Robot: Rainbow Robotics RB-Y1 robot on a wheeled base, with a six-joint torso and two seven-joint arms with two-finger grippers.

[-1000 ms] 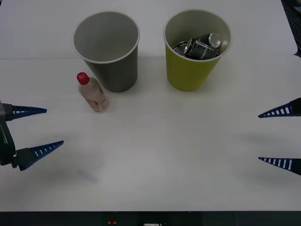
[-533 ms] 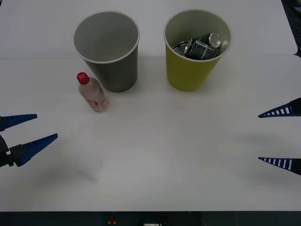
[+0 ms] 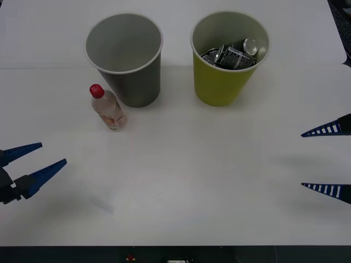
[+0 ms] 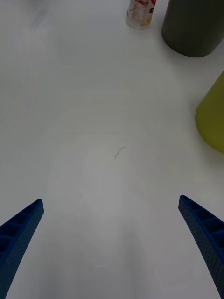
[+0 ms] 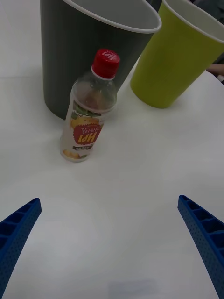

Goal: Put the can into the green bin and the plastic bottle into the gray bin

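Note:
Several dark and silvery cans lie inside the yellow-green bin (image 3: 221, 87) at the back right of the table. To its left stands the gray bin (image 3: 134, 82), with nothing showing inside it. The plastic bottle (image 3: 108, 108) with its red cap stands upright just left of the gray bin's base, also clear in the left wrist view (image 5: 88, 114). My left gripper (image 3: 52, 155) is open at the table's left edge, in front of the bottle and well apart from it. At the right edge my right gripper (image 3: 301, 160) is open and holds nothing.
The white table (image 3: 186, 181) is bare between the grippers and the bins. The right wrist view takes in the bottle's base (image 4: 140, 14), the gray bin's foot (image 4: 193, 28) and the green bin's side (image 4: 212, 117). A seam crosses the table behind the bins.
My left gripper has drawn back toward the front-left edge, away from the bottle. The bottle, the bins, the cans and the right gripper have stayed put.

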